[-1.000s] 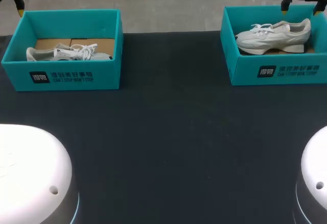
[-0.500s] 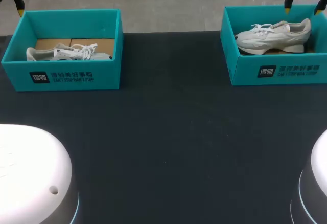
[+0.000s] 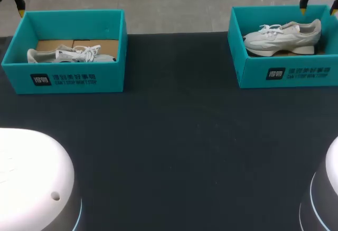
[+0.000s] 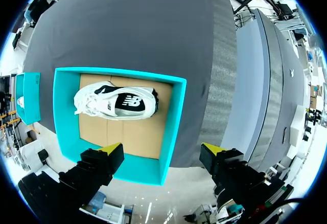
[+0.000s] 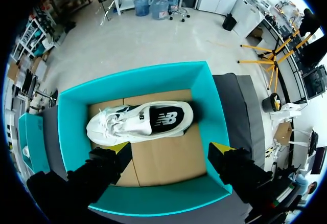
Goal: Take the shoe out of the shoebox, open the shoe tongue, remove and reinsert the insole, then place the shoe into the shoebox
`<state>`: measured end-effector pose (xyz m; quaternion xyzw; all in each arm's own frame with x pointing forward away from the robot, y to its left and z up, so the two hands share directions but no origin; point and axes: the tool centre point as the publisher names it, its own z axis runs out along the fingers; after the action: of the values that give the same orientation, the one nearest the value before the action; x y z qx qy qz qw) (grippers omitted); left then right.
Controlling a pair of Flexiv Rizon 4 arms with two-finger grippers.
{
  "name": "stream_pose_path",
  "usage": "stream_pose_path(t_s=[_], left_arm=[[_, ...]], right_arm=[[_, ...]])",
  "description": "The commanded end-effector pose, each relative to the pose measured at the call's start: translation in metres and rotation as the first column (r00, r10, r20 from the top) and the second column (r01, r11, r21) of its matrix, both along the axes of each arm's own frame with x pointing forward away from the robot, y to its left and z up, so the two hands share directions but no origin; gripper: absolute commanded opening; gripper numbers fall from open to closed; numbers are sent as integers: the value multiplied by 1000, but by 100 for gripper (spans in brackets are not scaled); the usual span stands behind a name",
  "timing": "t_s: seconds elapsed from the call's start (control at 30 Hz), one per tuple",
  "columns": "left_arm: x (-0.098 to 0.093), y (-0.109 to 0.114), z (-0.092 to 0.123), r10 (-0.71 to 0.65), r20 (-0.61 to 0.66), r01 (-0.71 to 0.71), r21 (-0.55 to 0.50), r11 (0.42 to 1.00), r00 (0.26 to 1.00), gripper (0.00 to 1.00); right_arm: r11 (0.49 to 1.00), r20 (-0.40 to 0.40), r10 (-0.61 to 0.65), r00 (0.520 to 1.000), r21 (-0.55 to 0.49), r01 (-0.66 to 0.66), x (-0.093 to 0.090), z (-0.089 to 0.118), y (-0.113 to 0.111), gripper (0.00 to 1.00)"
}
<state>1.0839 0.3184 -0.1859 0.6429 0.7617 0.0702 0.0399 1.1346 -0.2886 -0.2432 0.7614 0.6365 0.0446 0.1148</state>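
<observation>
- Domes of smooth white plastic sit nearest: the left arm base (image 3: 31,173) and the right arm base (image 3: 325,183), one in each near corner.
- Beyond them spreads the flat, matte charcoal bench (image 3: 174,136).
- The teal cardboard shoebox on the left (image 3: 66,78) stands towards the bench's far left edge. It is open-topped, rectangular and straight-walled, with black print on its front wall and a plain brown cardboard floor.
- Inside it, the white lace-up trainer with a black insole lies low on the brown floor. Its loose white laces are bunched on top and the dark insole faces upward.
- The teal cardboard shoebox on the right (image 3: 285,75) has the same make and shape and stands towards the far right edge, well apart from the first.
- Inside that one rests the chunky-soled white trainer (image 3: 282,37), its toe pointing at the box's left wall. It has a thick off-white wedge sole, pale grey panels and white laces. From the right wrist view a dark insole shows.
- Farthest back, the left gripper (image 4: 162,150) hovers above the far wall of the left box, its black, yellow-tipped fingers spread wide with only the box rim below the gap.
- The right gripper (image 5: 171,150) hangs over the right box's far side, its fingers equally wide apart, with the trainer just ahead of them and untouched.
</observation>
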Motion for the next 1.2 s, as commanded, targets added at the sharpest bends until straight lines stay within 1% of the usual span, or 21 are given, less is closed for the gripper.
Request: stream_pose_path(t_s=[0.03, 0.4, 0.47, 0.53, 0.57, 0.7, 0.73, 0.83, 0.93, 1.0, 1.2], left_arm=[[-1, 0, 1, -1, 0, 1, 2, 1000, 1000, 100], [-1, 0, 1, -1, 0, 1, 2, 1000, 1000, 100], [-1, 0, 1, -1, 0, 1, 2, 1000, 1000, 100], [-1, 0, 1, -1, 0, 1, 2, 1000, 1000, 100], [-1, 0, 1, -1, 0, 1, 2, 1000, 1000, 100], [-1, 0, 1, -1, 0, 1, 2, 1000, 1000, 100], [-1, 0, 1, -1, 0, 1, 2, 1000, 1000, 100], [-1, 0, 1, -1, 0, 1, 2, 1000, 1000, 100], [-1, 0, 1, -1, 0, 1, 2, 1000, 1000, 100], [-1, 0, 1, -1, 0, 1, 2, 1000, 1000, 100], [-1, 0, 1, -1, 0, 1, 2, 1000, 1000, 100]], right_arm=[[1000, -81, -7, 997, 11, 8, 15, -9, -6, 100], [1000, -101, -29, 994, -7, 29, 23, -36, -16, 100], [999, -106, -35, 994, -10, 34, 25, -40, -18, 99], [999, -108, -42, 993, -11, 41, 28, -43, -21, 96], [999, -102, -54, 993, -11, 53, 29, -44, -23, 98], [998, -103, -57, 993, -11, 56, 35, -49, -26, 90], [998, -104, -59, 993, -14, 58, 36, -50, -27, 86], [998, -109, -61, 992, -18, 60, 40, -54, -30, 81], [998, -115, -61, 992, -23, 59, 43, -57, -34, 67], [998, -120, -60, 991, -31, 57, 44, -59, -36, 66], [998, -130, -45, 990, -53, 39, 49, -66, -41, 69]])
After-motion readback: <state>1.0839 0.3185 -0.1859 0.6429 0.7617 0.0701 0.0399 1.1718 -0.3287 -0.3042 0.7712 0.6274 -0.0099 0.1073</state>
